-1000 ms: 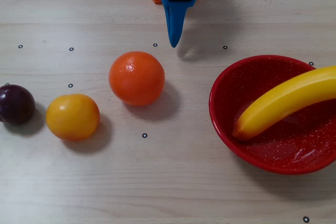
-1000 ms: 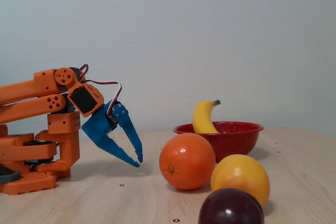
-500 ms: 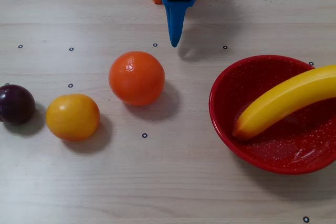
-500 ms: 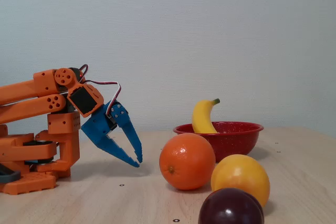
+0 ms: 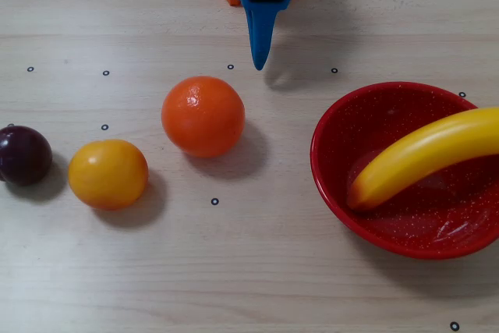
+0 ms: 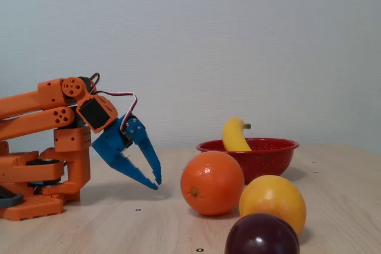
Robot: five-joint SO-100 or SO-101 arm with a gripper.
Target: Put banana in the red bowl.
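The yellow banana (image 5: 425, 155) lies inside the red bowl (image 5: 335, 173) at the right of the overhead view, one end resting over the rim at the frame's right edge. In the fixed view the banana (image 6: 234, 135) sticks up out of the bowl (image 6: 268, 159). My blue gripper (image 5: 259, 61) hangs near the arm's base at the top of the overhead view, apart from the bowl. In the fixed view the gripper (image 6: 156, 184) points down at the table with its jaws close together and holds nothing.
An orange (image 5: 203, 115), a round yellow fruit (image 5: 107, 173) and a dark purple fruit (image 5: 23, 154) lie in a row to the left of the bowl. The orange arm base (image 6: 36, 176) stands at the table's back edge.
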